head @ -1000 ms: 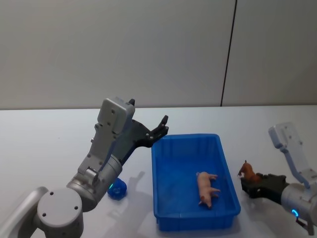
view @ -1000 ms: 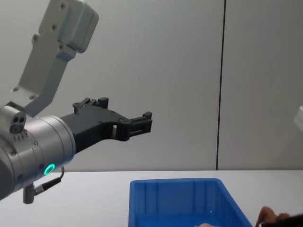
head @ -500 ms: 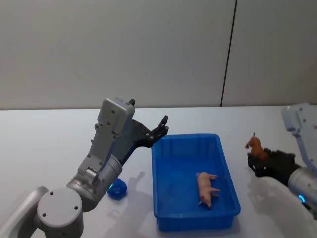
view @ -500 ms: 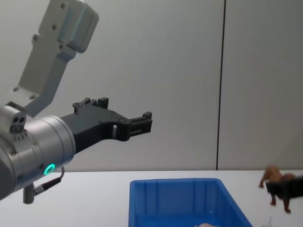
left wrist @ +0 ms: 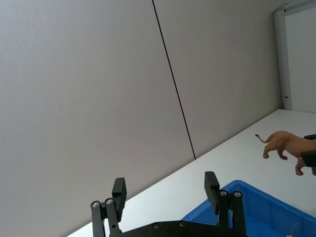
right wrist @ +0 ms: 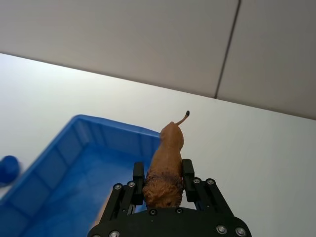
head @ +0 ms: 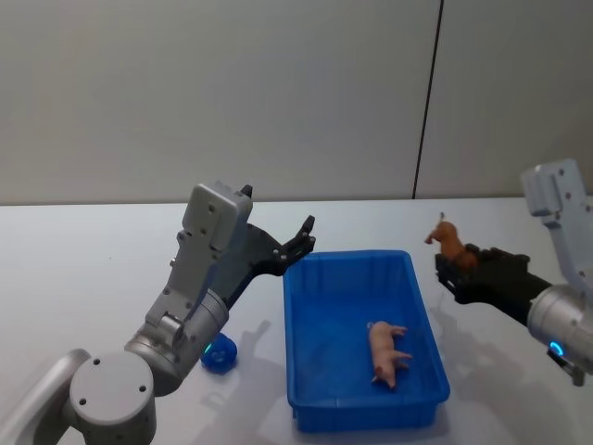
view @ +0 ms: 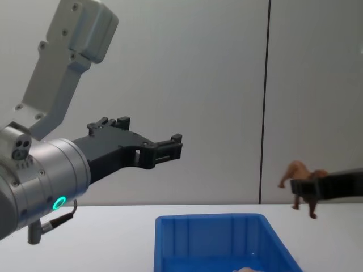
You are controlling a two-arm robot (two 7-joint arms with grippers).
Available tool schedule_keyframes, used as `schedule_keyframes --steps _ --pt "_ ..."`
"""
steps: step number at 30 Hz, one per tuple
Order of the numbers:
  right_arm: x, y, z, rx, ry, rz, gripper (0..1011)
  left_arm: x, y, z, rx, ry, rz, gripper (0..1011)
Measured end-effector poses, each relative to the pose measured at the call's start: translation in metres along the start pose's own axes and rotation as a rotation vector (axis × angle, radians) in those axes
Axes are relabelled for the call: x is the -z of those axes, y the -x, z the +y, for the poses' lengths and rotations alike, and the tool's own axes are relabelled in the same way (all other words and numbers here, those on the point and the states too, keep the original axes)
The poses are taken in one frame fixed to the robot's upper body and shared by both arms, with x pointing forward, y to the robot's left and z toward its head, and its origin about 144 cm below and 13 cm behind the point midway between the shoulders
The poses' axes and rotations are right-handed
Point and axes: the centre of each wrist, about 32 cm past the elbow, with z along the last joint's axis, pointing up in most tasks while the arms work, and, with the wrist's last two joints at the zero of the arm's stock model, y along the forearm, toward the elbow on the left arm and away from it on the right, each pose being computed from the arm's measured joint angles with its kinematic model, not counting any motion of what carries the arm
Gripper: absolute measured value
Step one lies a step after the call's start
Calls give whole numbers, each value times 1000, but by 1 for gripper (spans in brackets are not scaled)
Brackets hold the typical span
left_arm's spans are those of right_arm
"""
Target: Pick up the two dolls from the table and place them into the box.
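Carries the small brown plastic animal doll [head: 449, 243], clenched in the right gripper [head: 452, 266], up off the white desk [head: 93, 250] to beside the bright blue plastic box's [head: 347, 256] right rim; leaves only the drop. Holds left gripper [head: 298, 243] spread, idle.

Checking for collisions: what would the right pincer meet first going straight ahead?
Probably nothing near: the right pincer, gripping the lion figure, points past the blue bin toward the white table; depth unclear.
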Motion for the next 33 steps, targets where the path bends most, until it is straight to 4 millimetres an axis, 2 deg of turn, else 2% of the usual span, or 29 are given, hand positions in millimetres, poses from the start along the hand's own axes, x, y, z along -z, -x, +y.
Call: schedule_keyframes --steps 16,21,26,33 --pt "-12 9 16 -210 86 87 440 0 0 0 0 0 0 1001" --pt "-12 13 23 -256 125 117 583 0 0 0 0 0 0 1001" --pt "-12 16 29 -297 159 144 785 0 0 0 0 0 0 1001" --pt "-12 18 34 -325 184 162 956 0 0 0 0 0 0 1001"
